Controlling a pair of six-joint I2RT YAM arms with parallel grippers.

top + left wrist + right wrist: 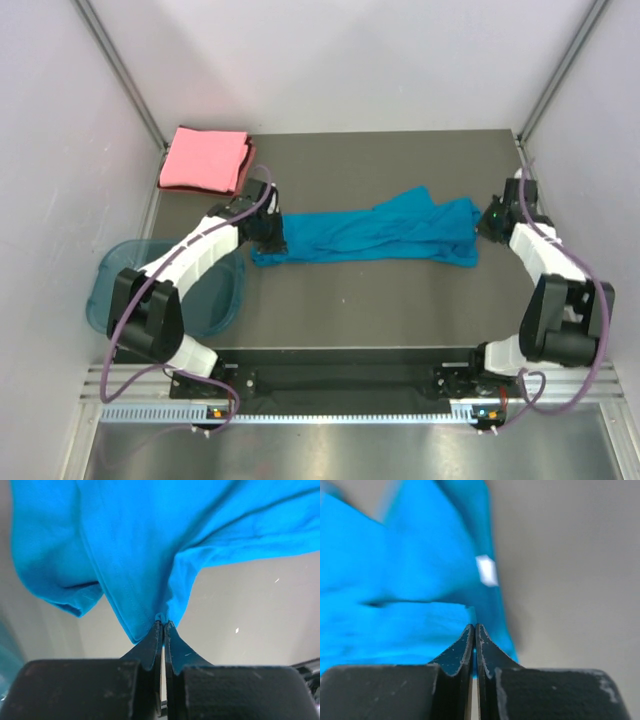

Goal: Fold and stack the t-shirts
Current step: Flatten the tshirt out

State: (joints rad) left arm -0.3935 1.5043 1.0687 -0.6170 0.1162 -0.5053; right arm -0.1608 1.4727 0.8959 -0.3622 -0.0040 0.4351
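The teal-blue t-shirt (pixel 370 232) is stretched left to right across the middle of the table, rumpled. My left gripper (pixel 270 235) is shut on its left end; in the left wrist view the cloth (pixel 150 545) is pinched at the fingertips (pixel 163 625). My right gripper (pixel 487 225) is shut on its right end; the right wrist view shows cloth (pixel 410 605) between the shut fingers (pixel 474 628), with the small white neck label (pixel 486 570) just beyond. The salmon-pink t-shirt (pixel 207 159) lies folded at the back left corner.
A translucent blue plastic tub (pixel 196 300) sits at the table's left edge under the left arm. White walls with metal corner posts (pixel 120 70) close in the back and sides. The dark table (pixel 400 300) ends at a rail at the front.
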